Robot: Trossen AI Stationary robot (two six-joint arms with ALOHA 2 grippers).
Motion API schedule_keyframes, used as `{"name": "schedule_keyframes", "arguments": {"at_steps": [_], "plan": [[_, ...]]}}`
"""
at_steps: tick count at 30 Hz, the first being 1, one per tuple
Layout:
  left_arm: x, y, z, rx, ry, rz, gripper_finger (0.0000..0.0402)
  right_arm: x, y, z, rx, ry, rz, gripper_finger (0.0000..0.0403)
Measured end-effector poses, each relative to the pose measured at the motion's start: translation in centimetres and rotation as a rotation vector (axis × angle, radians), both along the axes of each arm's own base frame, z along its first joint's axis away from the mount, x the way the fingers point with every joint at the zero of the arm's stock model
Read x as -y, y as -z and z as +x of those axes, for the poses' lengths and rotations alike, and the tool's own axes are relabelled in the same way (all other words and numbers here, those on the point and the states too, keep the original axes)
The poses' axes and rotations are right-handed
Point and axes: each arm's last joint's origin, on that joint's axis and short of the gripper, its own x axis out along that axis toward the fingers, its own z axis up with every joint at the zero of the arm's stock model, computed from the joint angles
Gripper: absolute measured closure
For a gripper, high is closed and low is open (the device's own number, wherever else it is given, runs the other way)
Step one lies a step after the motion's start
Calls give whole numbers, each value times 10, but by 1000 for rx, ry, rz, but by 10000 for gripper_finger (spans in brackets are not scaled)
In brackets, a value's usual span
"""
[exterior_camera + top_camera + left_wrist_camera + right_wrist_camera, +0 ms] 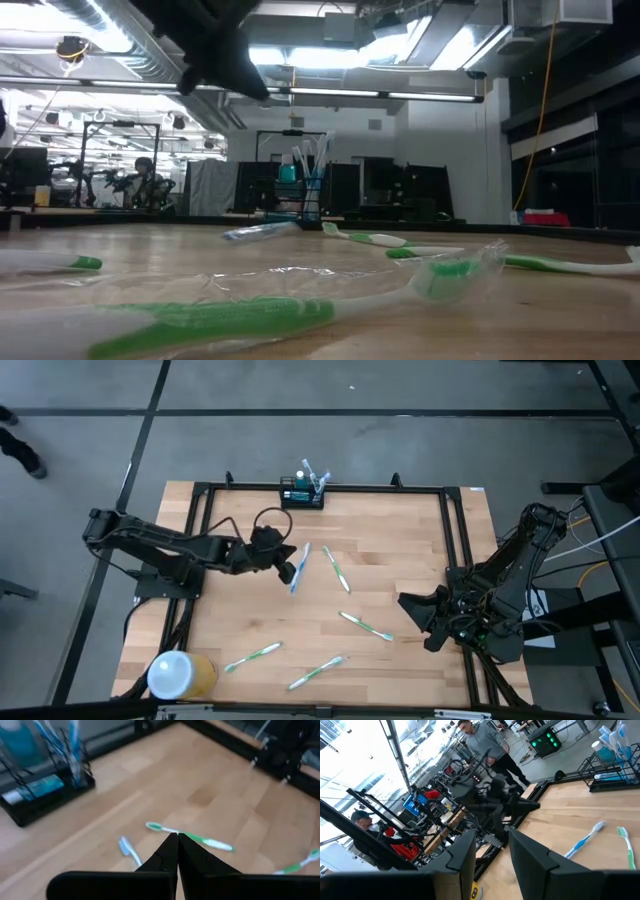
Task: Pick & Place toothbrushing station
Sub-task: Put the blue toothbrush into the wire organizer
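High view: the toothbrushing station (pixel 301 497) is sitting at twelve o'clock, probably light, rigid; grasp its rim. Left gripper (pixel 284 569) is pinching closed, empty; right gripper (pixel 412 622) half-parted, empty.

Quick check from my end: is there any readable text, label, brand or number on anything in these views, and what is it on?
None can be read.
Teal tube in the black rack: it has a white end, but any print is too blurred.
Toothbrushes on the table: no print visible.
White-and-yellow cylinder: no lettering visible.
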Motion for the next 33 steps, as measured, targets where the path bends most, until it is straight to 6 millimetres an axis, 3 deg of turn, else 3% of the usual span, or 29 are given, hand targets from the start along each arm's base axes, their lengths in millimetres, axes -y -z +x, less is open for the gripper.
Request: {"name": "schedule_keyframes", "arguments": {"at_steps": [6,11,17,24,33], "plan": [[-21,25,12,-71,3,-170,368,0,0,0,-2,0,-3,282],[-48,49,24,-129,-64,-327,292,0,0,0,-2,0,-2,282],[-79,63,44,-129,-198,-400,217,0,0,0,1,0,3,282],[-106,94,62,-220,-245,-512,214,0,0,0,0,-2,0,282],[-122,105,67,-245,-295,-505,226,-1,0,-2,-2,-11,-2,282]]}}
